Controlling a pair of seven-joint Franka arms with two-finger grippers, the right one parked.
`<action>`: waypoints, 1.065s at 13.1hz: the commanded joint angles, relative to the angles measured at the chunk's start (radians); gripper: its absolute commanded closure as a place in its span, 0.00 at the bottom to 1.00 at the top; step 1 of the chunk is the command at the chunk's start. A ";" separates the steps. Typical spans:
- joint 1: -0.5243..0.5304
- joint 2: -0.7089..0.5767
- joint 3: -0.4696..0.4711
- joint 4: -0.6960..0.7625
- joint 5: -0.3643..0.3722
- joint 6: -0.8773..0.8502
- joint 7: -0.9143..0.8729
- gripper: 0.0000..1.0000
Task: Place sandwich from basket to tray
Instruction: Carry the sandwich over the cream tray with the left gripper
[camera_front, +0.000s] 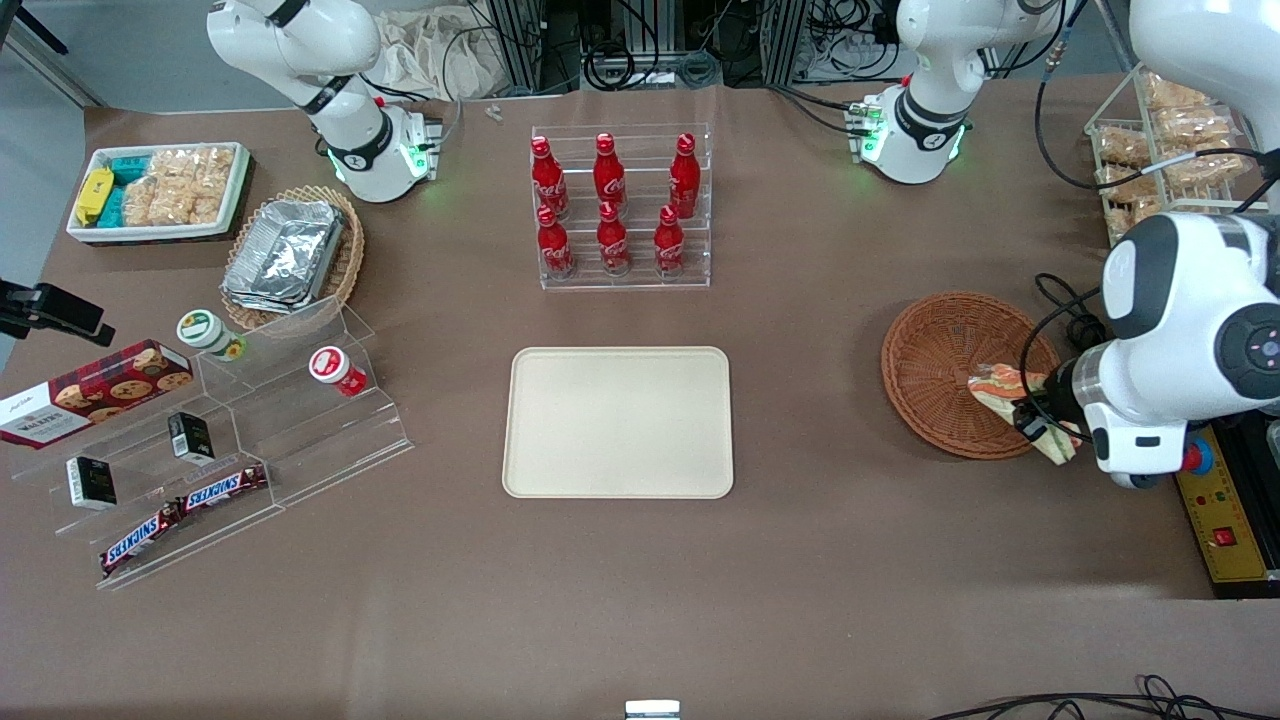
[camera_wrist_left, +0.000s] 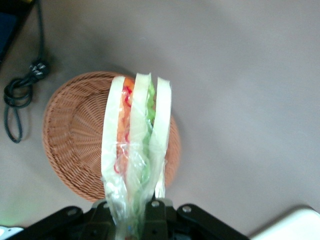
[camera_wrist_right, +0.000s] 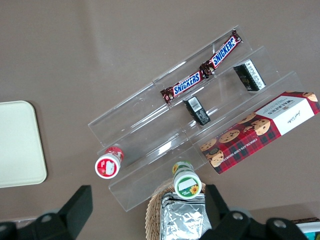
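The left arm's gripper (camera_front: 1040, 425) hangs above the edge of the reddish-brown wicker basket (camera_front: 940, 370) nearest the working arm's end of the table, its fingers clamped on the wrapped end of the sandwich (camera_front: 1003, 386). In the wrist view, the sandwich (camera_wrist_left: 136, 145) stands out straight from the gripper (camera_wrist_left: 135, 220), its three pale bread slices edge-on with orange and green filling between them and clear wrap bunched where the fingers pinch it. Below the held wedge lies the basket (camera_wrist_left: 75, 135), and the sandwich is lifted clear of its weave. A black cable (camera_wrist_left: 20, 97) coils on the brown tablecloth just beside the basket rim.

From the gripper, the cream-beige tray (camera_front: 618, 420) lies well apart toward the parked arm's end of the table, flat on the cloth; one rounded corner of it (camera_wrist_left: 295, 225) shows in the wrist view close to the gripper. Farther from the front camera than the tray, a clear rack of red cola bottles (camera_front: 615, 205) stands upright. Well past the tray from the gripper, at the parked arm's end, sit a tiered acrylic stand (camera_front: 250, 430) with Snickers bars (camera_front: 185, 515) and a lighter wicker basket of foil containers (camera_front: 290, 255).
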 joint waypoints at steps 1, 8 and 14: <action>-0.005 0.067 -0.117 0.169 -0.002 -0.091 0.087 1.00; -0.293 0.298 -0.249 0.150 0.118 0.234 -0.069 1.00; -0.415 0.504 -0.246 0.153 0.299 0.308 -0.062 1.00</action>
